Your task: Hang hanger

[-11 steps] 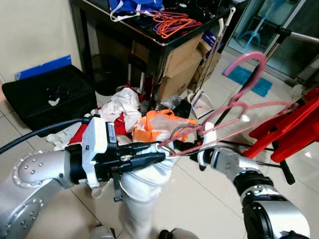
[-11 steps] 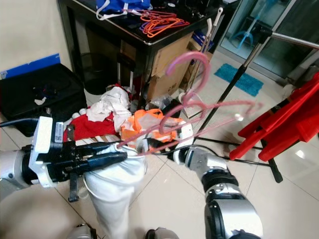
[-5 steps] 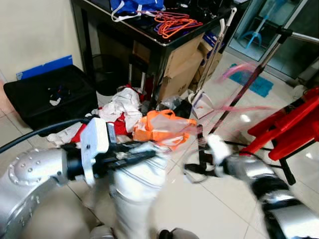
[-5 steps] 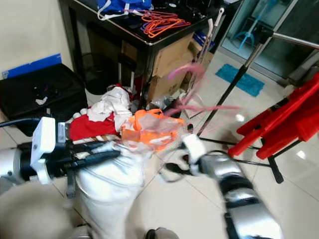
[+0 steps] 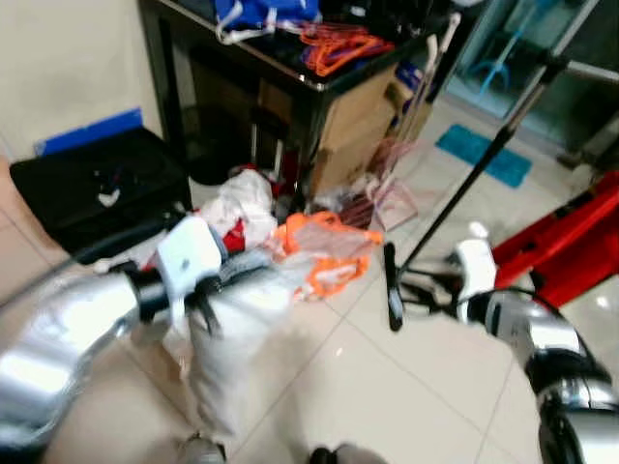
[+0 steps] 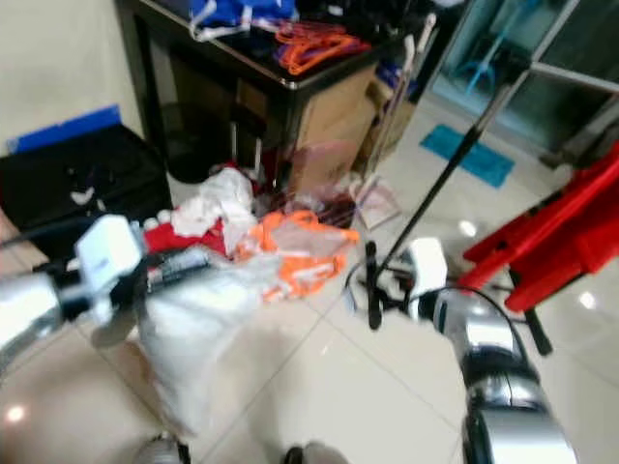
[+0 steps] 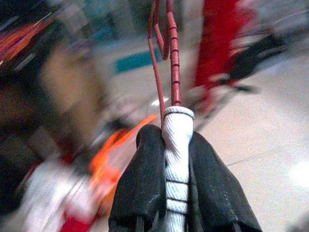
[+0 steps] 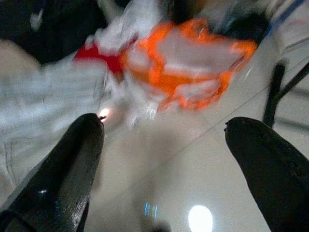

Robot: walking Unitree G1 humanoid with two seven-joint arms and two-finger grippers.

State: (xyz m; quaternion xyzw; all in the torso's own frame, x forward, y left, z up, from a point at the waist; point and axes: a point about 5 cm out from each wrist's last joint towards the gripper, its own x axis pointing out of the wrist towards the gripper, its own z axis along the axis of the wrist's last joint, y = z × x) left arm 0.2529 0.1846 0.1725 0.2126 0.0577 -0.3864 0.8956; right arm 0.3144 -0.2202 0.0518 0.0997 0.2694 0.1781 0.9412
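While I swing toward the rack, only the left gripper (image 7: 176,159) has the pink hanger (image 7: 170,53).
Left fingers are clamped on its white-wrapped end; its long axis runs straight out from the jaws. Right gripper (image 8: 164,159) gapes wide and empty over the floor (image 5: 406,387). Head views are blurred, white garment (image 5: 232,338) below.

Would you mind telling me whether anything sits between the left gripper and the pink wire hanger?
Nothing visible does: the left gripper is already shut on the pink wire hanger, with the hanger's white striped wrapping pinched between its fingers around the wire. The right gripper is open above the floor.
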